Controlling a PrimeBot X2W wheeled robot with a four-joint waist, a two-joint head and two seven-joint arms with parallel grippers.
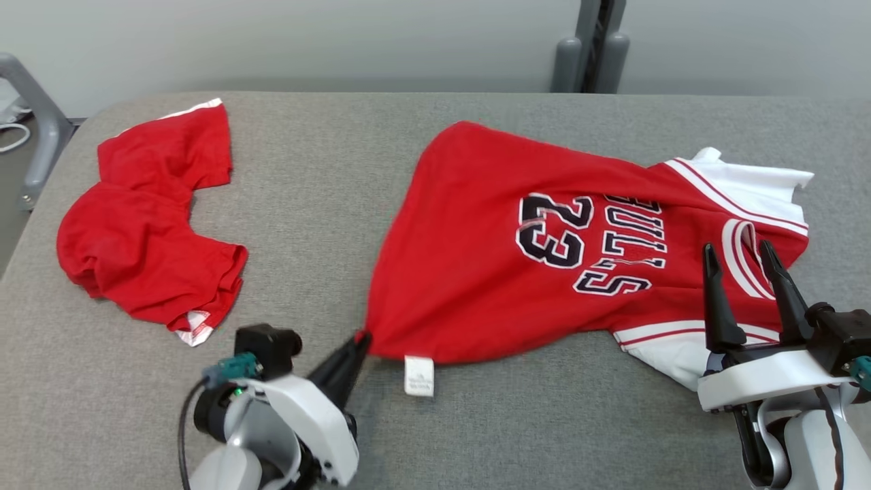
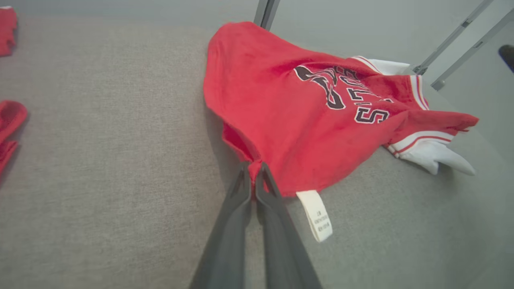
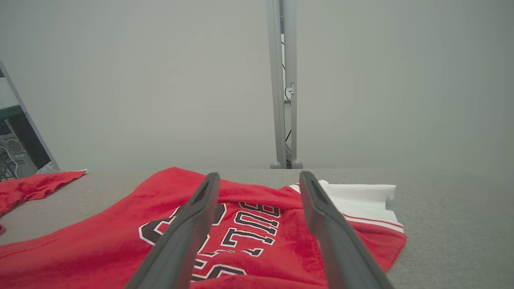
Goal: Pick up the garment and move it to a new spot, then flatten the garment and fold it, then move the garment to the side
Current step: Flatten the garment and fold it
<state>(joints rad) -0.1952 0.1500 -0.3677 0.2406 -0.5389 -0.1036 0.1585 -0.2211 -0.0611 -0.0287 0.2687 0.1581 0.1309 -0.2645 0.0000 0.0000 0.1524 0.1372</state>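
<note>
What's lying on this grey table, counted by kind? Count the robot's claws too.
Jersey: 1
Plain red garment: 1
Grippers: 2 (left gripper, right gripper)
Total: 4

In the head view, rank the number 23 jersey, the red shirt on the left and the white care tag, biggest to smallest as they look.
1. number 23 jersey, clearly largest
2. red shirt, bunched up
3. white care tag, far smallest
</note>
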